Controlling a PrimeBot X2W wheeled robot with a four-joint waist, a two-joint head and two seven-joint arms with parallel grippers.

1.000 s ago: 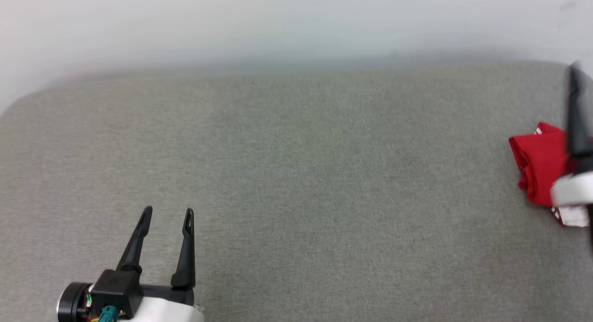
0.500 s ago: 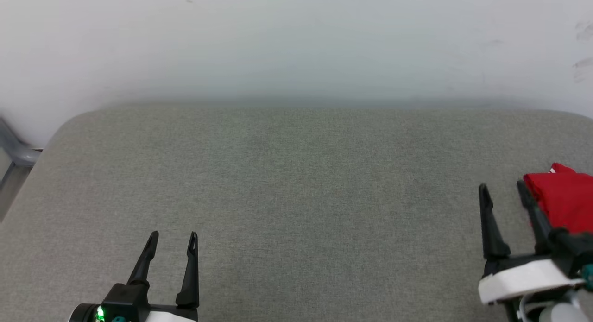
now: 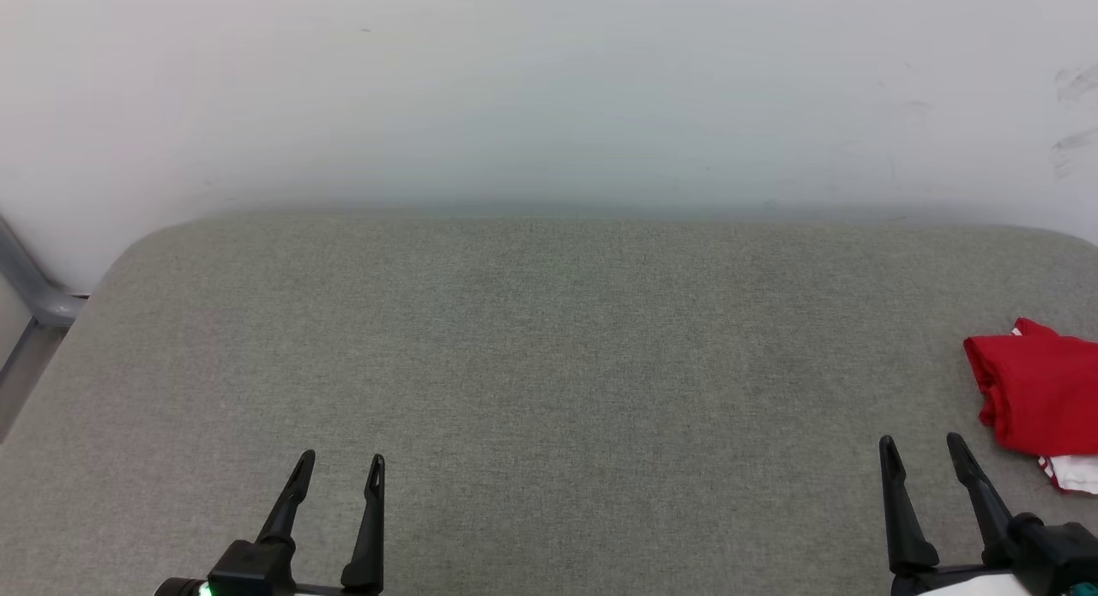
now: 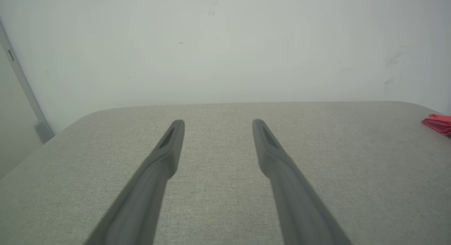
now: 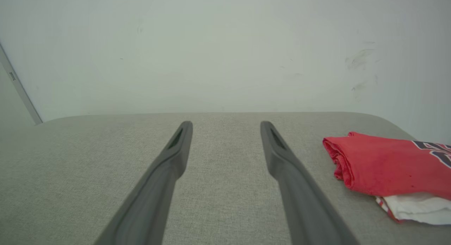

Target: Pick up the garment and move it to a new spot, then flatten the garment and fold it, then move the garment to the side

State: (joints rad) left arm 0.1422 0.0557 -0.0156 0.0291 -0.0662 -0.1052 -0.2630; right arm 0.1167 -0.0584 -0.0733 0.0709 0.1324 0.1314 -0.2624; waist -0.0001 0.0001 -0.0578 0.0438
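1. The garment (image 3: 1038, 394), a red jersey T-shirt with a white, stripe-edged sleeve poking out below and dark lettering on its top face, lies as a compact folded bundle at the far right of the grey fabric-covered counter (image 3: 549, 364). The head view's border cuts part of it off.
2. The right tool (image 3: 920, 442) hovers near the counter's front edge, its two long dark fingers spread with nothing between them. It is near the garment's left side but apart from it.
3. The left tool (image 3: 341, 459) sits well apart at the front left, likewise spread and empty, over bare fabric.
4. Judged from this layout, the folding and the move aside look finished. The step in hand is to clear off without disturbing the bundle.
5. To do that well, any motion of the right tool should lead away from the red fold, because a fingertip catching the rolled left edge could drag it open.
6. The fingers are best left spread, so no loose cloth gets pinched by accident.
7. The white sleeve at the bundle's near corner is the weak point, since soft jersey unrolls easily. Tidying it would call for a light tuck from above, not a sideways push.
8. The counter's right edge is out of view, so whether the bundle overhangs it cannot be told.
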